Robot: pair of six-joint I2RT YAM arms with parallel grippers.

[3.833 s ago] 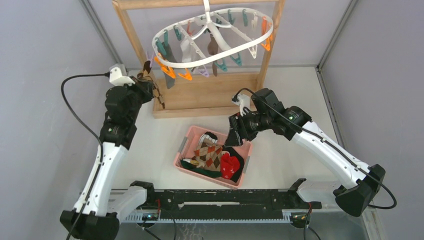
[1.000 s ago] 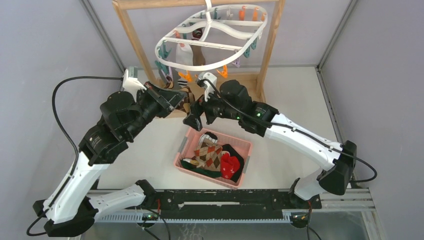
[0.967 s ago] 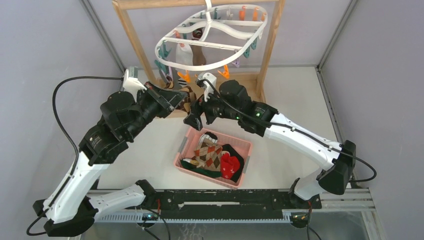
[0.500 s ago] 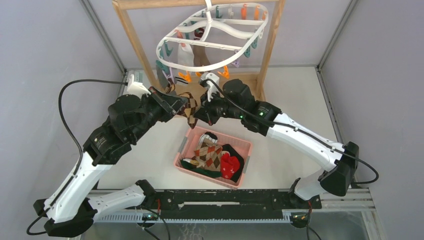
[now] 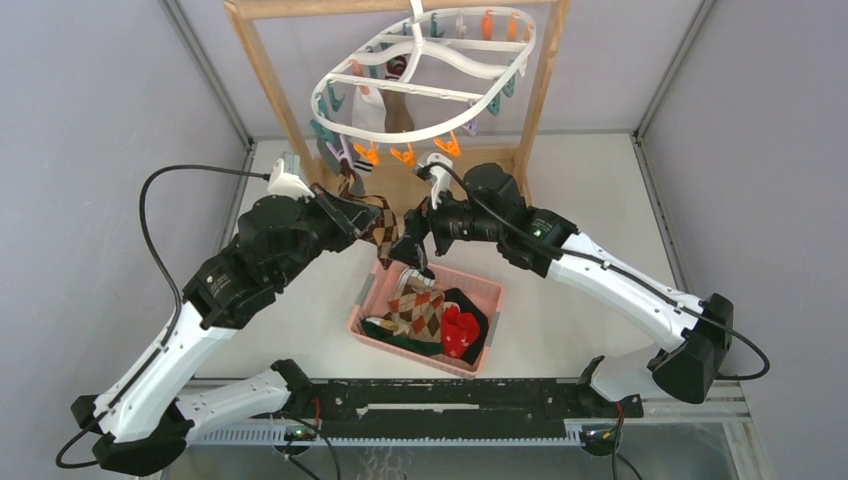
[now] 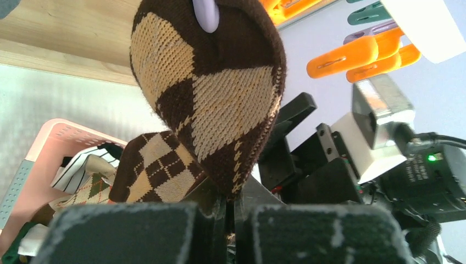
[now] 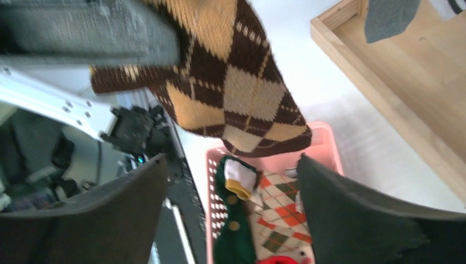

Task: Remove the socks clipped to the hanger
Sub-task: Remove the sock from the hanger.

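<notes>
Brown argyle sock (image 6: 214, 104) in claw (image 6: 229, 220)

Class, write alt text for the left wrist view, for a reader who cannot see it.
A brown-and-tan argyle knitted sock hangs from a purple plastic clip, its middle pinched in the shut left gripper at the bottom edge. Behind it are a pink plastic basket holding more socks, orange plastic clips and the black right arm.

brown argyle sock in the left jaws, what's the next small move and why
Probably pull the left gripper a little down toward the pink basket. Its jaws are shut on the brown argyle sock, which hangs by the basket's rim, and a purple clip seems to touch the sock's top, so it may not be free yet.
</notes>
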